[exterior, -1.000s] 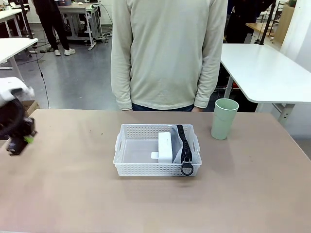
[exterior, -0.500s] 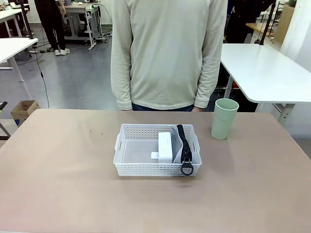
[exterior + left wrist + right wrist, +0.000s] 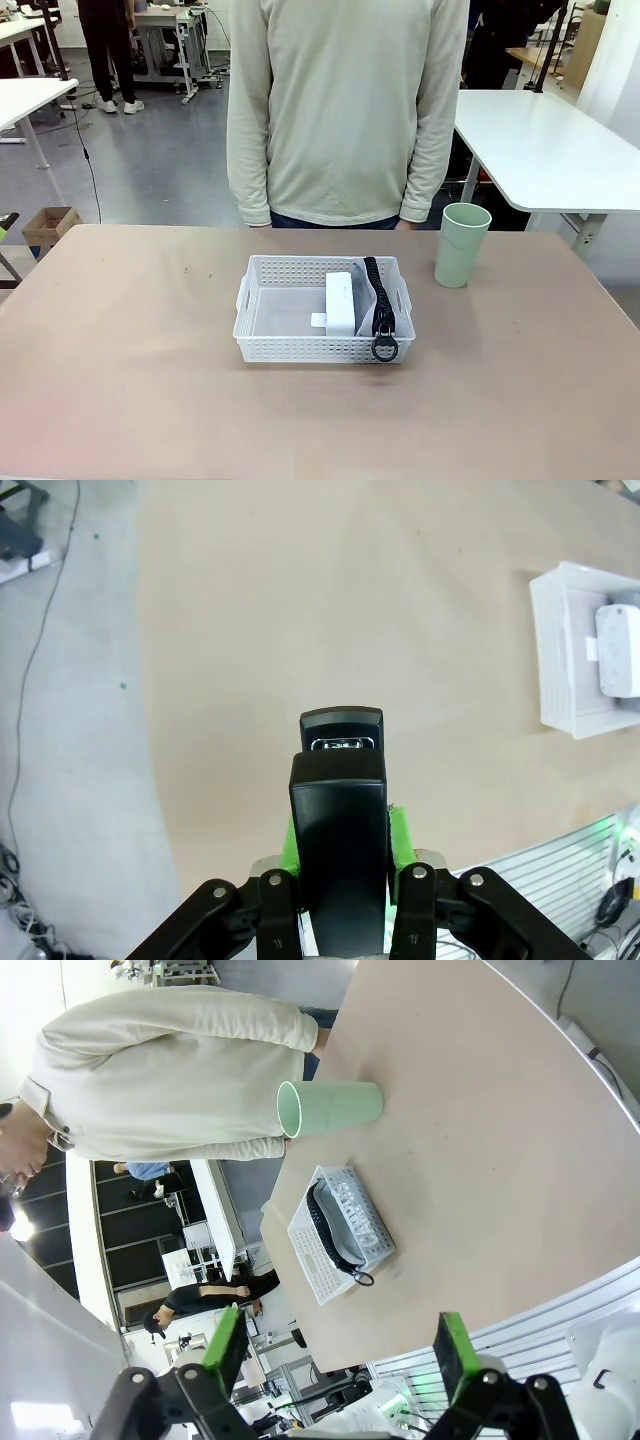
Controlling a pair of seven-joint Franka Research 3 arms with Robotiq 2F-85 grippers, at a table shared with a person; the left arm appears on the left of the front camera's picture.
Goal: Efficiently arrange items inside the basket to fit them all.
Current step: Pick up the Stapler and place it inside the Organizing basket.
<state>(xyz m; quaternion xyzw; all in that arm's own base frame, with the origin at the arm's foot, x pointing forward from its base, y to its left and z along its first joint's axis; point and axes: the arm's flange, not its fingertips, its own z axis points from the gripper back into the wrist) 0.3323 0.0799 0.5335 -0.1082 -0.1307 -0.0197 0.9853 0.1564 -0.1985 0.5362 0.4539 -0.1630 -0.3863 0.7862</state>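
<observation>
Hazard: black stapler (image 3: 340, 780), clamped in your left tool (image 3: 342, 832), may jam crosswise in basket (image 3: 300, 348); right tool (image 3: 340, 1350) wide, empty.

Stapler (image 3: 338, 810) rear is running off the bottom edge inside the left end effector (image 3: 343, 828). Basket (image 3: 560, 650) is getting clipped at right edge. Hands of the person (image 3: 345, 110) are hiding behind worktop (image 3: 150, 330).

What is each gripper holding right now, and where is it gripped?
Left gripper clamps the black stapler by its sides; right gripper holds nothing.
</observation>
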